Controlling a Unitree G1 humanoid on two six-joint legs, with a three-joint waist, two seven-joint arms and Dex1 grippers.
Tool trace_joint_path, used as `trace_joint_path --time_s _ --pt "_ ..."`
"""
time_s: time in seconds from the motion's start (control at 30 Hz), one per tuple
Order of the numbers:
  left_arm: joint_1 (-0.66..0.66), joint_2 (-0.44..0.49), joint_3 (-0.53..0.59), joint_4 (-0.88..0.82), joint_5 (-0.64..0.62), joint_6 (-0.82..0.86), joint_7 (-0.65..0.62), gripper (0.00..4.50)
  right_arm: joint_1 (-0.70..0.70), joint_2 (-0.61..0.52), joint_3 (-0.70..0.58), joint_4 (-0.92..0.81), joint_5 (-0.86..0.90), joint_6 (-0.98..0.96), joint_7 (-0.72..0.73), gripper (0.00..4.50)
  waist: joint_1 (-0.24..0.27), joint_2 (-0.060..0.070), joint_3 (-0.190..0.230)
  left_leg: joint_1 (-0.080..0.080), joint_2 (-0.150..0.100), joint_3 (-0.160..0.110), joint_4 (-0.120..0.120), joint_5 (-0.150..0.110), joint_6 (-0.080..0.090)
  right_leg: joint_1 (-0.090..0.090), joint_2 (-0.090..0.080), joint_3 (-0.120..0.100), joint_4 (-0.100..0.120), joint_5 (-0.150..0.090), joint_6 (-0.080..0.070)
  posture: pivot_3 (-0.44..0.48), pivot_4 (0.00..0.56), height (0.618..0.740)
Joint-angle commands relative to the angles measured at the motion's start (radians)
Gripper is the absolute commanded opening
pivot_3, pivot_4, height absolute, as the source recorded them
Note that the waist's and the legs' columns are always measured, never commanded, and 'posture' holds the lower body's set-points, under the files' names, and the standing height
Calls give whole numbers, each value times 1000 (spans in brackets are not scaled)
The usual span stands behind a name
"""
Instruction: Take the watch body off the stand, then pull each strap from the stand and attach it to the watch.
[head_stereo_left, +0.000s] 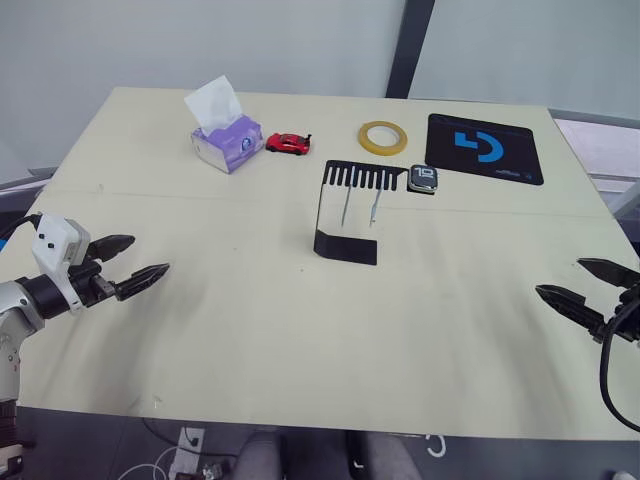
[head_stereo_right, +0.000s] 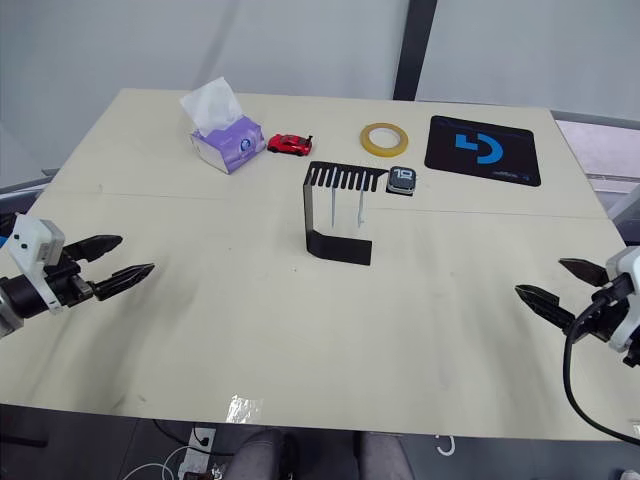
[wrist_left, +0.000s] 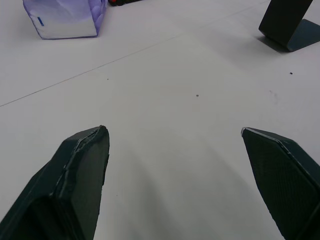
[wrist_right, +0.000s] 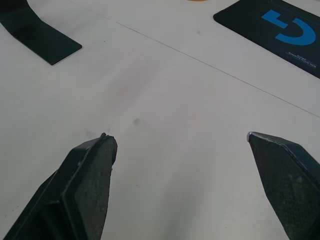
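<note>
The black stand rises near the table's middle, its slotted top plate facing the far side. The watch body, dark-screened with white digits, rests at the right end of that plate. Two thin pale straps hang down from the slots under the plate. My left gripper hovers open over the table's left side, far from the stand. My right gripper is open near the right edge, also well away from it. The stand's foot lies ahead of the right fingers.
At the table's far side stand a purple tissue box, a red toy car, a yellow tape roll and a black mat with a blue logo. The tissue box is ahead of the left gripper.
</note>
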Motion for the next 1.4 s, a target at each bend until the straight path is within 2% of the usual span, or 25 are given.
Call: trace_joint_path --time_s 0.03,0.33,0.6,0.7,0.97,1.1,1.23,1.33,1.4 --pt "-15 -5 5 -51 -16 6 13 4483 -8 5 -3 -25 10 -18 -11 4500 0 0 0 0 0 0 0 0 0 0 0 0 0 0 0 0 150 738" --pt "-50 -11 -34 -79 -22 51 33 4483 -9 14 6 -32 -10 -32 -53 4500 0 0 0 0 0 0 0 0 0 0 1 0 1 0 0 0 150 738" --pt "-115 -28 -72 -105 -51 103 31 4483 -20 24 25 -42 -35 -22 -146 4500 1 0 0 0 0 0 1 0 0 0 1 0 1 0 0 0 150 738" --pt "-167 -36 -99 -143 -101 153 7 4483 -23 49 32 -126 -28 32 -228 4500 1 0 0 0 0 0 1 0 0 0 1 0 2 0 0 0 150 738" --pt "-331 -69 -208 -263 -246 311 -48 4483 -37 177 48 -544 112 309 -507 4500 0 0 0 0 0 0 2 2 -5 0 2 0 7 0 0 0 150 738" --pt "-519 -100 -270 -214 -300 372 -90 4483 -201 317 150 -757 239 520 -832 4500 0 -1 0 -1 0 -1 4 3 -5 -1 3 0 6 0 0 0 150 738" --pt "-663 -161 -318 -130 -278 352 -110 4483 -420 447 274 -832 259 697 -1091 4500 -2 0 0 -2 -1 -1 5 5 -9 -2 4 0 7 0 0 0 150 738" --pt "-708 -199 -361 -95 -237 287 -152 4483 -558 572 354 -848 270 790 -1230 4500 -2 0 0 -3 -1 0 4 8 -10 -5 4 1 9 0 0 0 150 738" --pt "-720 -218 -380 -83 -223 261 -173 4483 -618 618 388 -850 276 833 -1267 4500 -2 0 0 -4 -1 0 4 8 -11 -8 4 1 10 -1 -1 0 150 738"
